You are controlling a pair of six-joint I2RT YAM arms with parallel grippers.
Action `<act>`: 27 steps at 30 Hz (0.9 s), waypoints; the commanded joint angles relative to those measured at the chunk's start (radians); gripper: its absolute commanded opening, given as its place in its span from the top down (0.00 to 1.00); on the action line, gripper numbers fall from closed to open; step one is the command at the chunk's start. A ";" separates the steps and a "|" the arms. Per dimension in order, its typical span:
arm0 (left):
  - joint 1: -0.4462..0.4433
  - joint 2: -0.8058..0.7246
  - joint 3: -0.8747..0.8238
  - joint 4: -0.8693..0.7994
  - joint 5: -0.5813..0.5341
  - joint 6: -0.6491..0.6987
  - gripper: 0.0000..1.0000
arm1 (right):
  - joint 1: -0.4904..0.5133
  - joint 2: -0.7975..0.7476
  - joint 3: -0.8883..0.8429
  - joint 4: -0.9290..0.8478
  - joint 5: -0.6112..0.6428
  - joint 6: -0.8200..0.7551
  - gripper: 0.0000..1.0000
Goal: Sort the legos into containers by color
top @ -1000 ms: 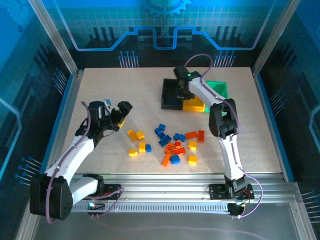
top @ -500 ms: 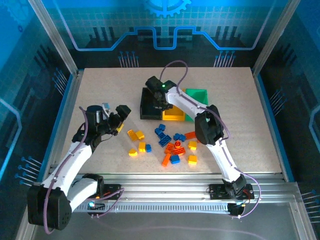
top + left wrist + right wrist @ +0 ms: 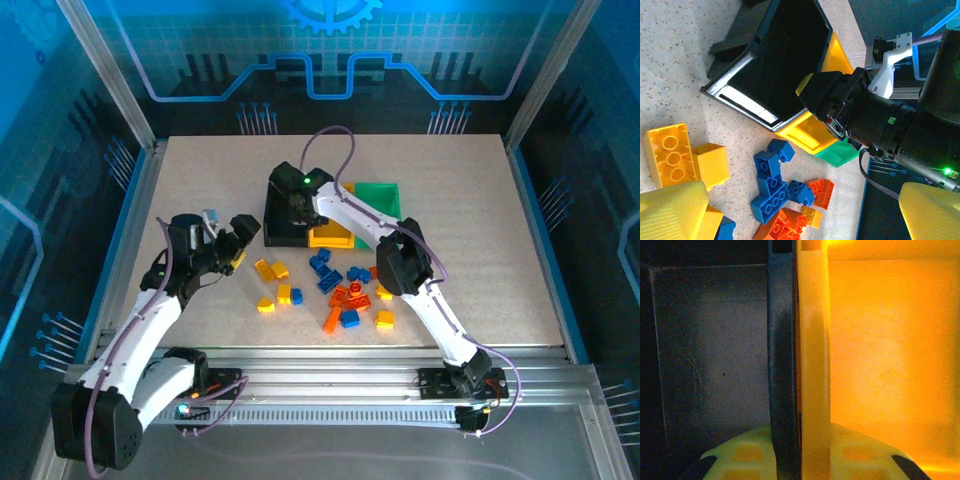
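Heads up, a lot is hard to read here. The right wrist view sits so close that it's just two walls pressed together, the black bin on one side and the yellow bin on the other. The fingertips are cut off at the bottom edge. From the top, the right arm covers the spot where the right claw meets the bins, and also hides part of the green bin.

As far as I can see, the right claw is pinched on that doubled wall, one finger in each bin.

The left claw is spread wide with nothing in it. The legos lie loose on the table on the near side of the bins, and the closest yellow ones are just beside the left claw.
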 commanded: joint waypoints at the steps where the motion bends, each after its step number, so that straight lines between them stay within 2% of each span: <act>1: -0.005 -0.022 -0.005 -0.030 0.024 0.021 0.01 | 0.028 0.041 0.004 -0.033 -0.022 0.008 0.97; 4: -0.007 -0.026 -0.005 -0.035 0.025 0.019 0.01 | 0.027 0.029 -0.013 -0.010 -0.017 -0.013 0.81; 10: -0.007 -0.029 0.007 -0.052 0.025 0.024 0.01 | 0.026 -0.002 0.001 0.033 -0.024 -0.062 0.58; 13: -0.006 -0.031 0.009 -0.051 0.024 0.022 0.01 | 0.022 -0.018 0.014 0.044 -0.018 -0.076 0.49; 19: -0.007 -0.036 0.027 -0.061 0.025 0.024 0.01 | 0.009 -0.060 0.066 0.050 0.002 -0.100 0.40; 22: -0.007 -0.040 0.043 -0.071 0.024 0.029 0.01 | 0.007 -0.112 0.058 0.057 0.021 -0.116 0.39; 27: -0.007 -0.043 0.059 -0.071 0.029 0.024 0.01 | 0.009 -0.267 -0.077 0.101 0.043 -0.132 0.38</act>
